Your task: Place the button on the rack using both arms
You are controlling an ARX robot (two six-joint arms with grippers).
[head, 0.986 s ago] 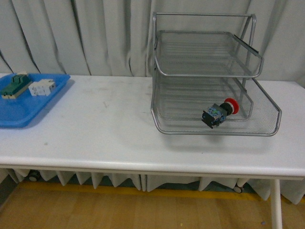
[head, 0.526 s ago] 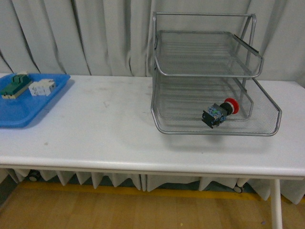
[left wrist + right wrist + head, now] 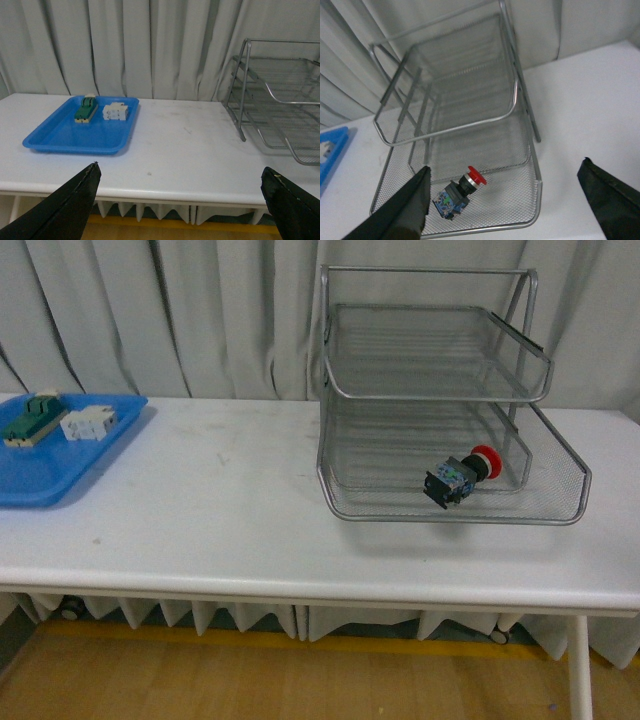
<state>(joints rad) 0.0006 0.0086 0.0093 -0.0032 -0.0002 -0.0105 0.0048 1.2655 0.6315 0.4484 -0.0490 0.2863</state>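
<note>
No readable writing anywhere. L gripper (image 3: 180, 210) and R gripper (image 3: 512, 205) both spread wide, holding nothing, seen only in wrist views; front view shows neither, just bare table (image 3: 230, 510) between tray (image 3: 40, 475) at 9 o'clock and rack (image 3: 440, 390) at 2 o'clock. Button (image 3: 458, 476) lies on its side in rack's bottom tier near front rim, red cap toward 2 o'clock.

My front camera faces the white table (image 3: 230, 530) at an angle from above. My left wrist camera looks from low and well back across the blue plastic tray (image 3: 65, 137). My right wrist camera looks down closely; all share the silver wire-mesh rack (image 3: 440, 405).
</note>
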